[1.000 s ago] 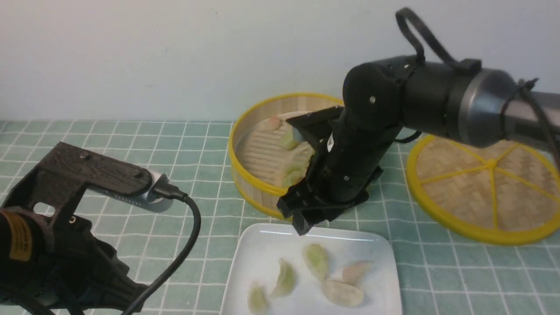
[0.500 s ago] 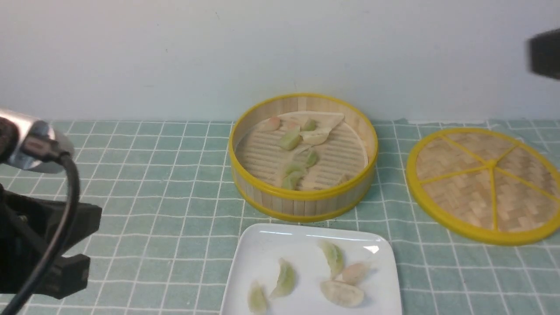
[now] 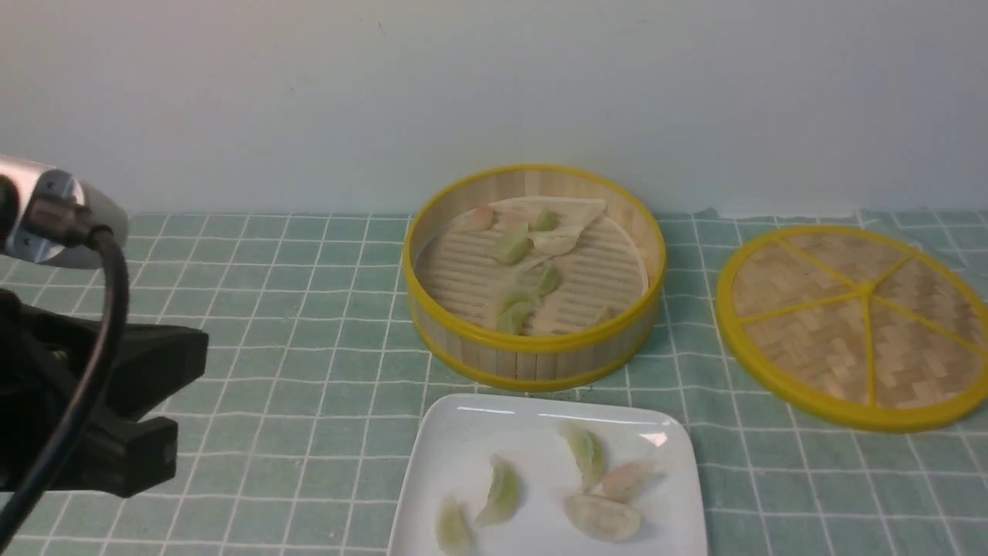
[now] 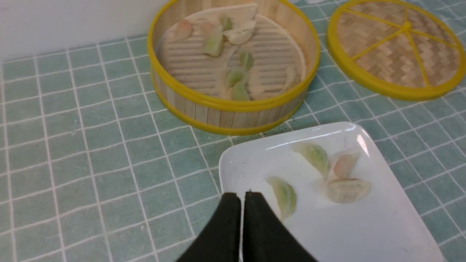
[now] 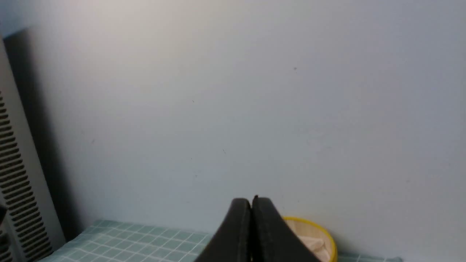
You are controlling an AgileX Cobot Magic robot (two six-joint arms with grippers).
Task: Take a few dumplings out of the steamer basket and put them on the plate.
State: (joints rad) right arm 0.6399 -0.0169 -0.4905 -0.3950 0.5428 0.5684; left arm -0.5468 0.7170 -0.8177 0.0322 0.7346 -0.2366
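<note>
Five dumplings (image 3: 503, 491) lay on the white plate (image 3: 463, 440) in the front view, spread from its left side to its right. Several more lay in the basket (image 3: 532, 344), which stood just behind the plate, its front wall close to the plate's far edge. The woven lid (image 3: 857, 324) lay flat to the right, apart from both. Open checked cloth (image 3: 309, 347) spread to the left of the basket and plate. The left arm (image 3: 116, 401) sat low at the left edge, its cable (image 3: 108, 309) looping over it; no right arm showed.

Left wrist view: left claw (image 4: 242, 195) pressed together, holding nothing, its tips in front of the plate's left edge. Four dumplings showed on the plate beyond it.

Right wrist view: right claw (image 5: 252, 200) pressed together, empty, raised and aimed at the bare wall (image 5: 255, 91). Part of the basket's yellow rim showed behind it, and a slotted grey panel (image 5: 14, 182) stood at one side.
</note>
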